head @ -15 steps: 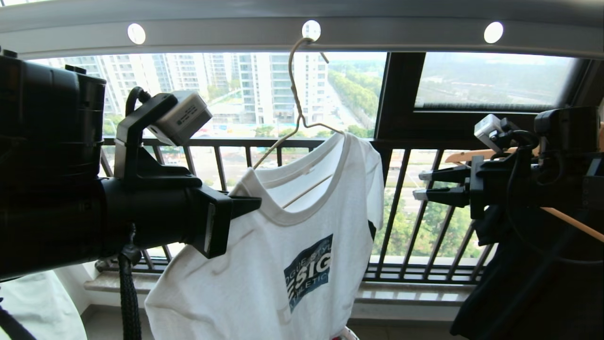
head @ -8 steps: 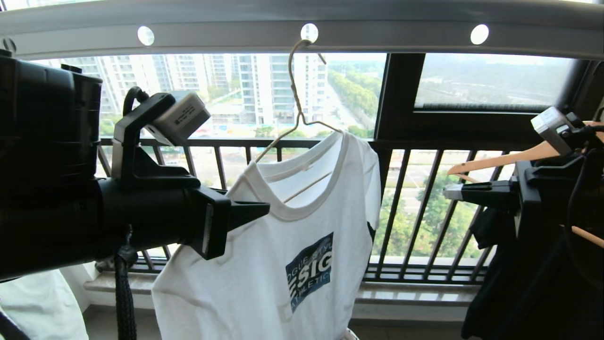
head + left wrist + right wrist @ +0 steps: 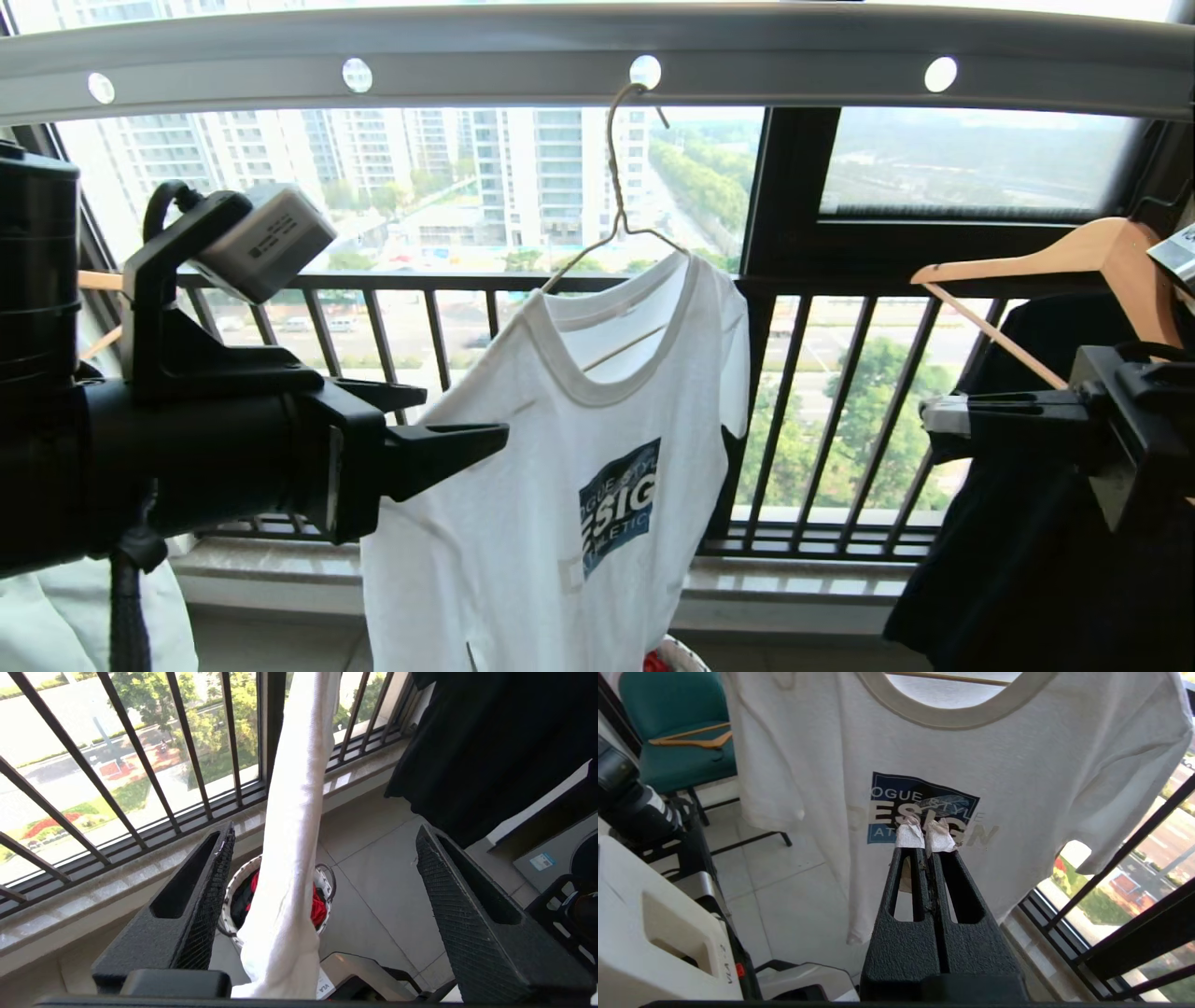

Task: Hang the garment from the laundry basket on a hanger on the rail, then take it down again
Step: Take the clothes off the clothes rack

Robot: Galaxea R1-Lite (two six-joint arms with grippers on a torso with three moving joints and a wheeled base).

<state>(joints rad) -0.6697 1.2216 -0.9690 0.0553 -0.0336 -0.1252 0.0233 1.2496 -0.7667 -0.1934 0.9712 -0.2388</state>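
Note:
The garment (image 3: 579, 448), a white T-shirt with a blue chest print, hangs on the thin cream hanger (image 3: 611, 187). The hanger's hook sits in a hole of the grey rail (image 3: 784, 56). My left gripper (image 3: 462, 415) is open beside the shirt's shoulder. In the left wrist view, cloth of the garment (image 3: 294, 812) hangs loose between the left gripper's (image 3: 325, 830) spread fingers. Below it on the floor stands the laundry basket (image 3: 322, 882). My right gripper (image 3: 924, 833) is shut and empty, pointing at the chest print (image 3: 920, 798) from a short way off. In the head view the right gripper (image 3: 926, 415) is right of the shirt.
A wooden hanger (image 3: 1055, 271) carrying a black shirt (image 3: 1027, 560) hangs at the right, close to my right arm. The black window railing (image 3: 467, 280) runs behind the garment. A red cloth (image 3: 318, 909) lies in the basket. A green chair (image 3: 677, 732) with another wooden hanger on it stands behind.
My left gripper has opened, let go of the shirt's shoulder and moved slightly to the left. My right gripper has shut and pulled away to the right. The rail with the shirt has shifted slightly.

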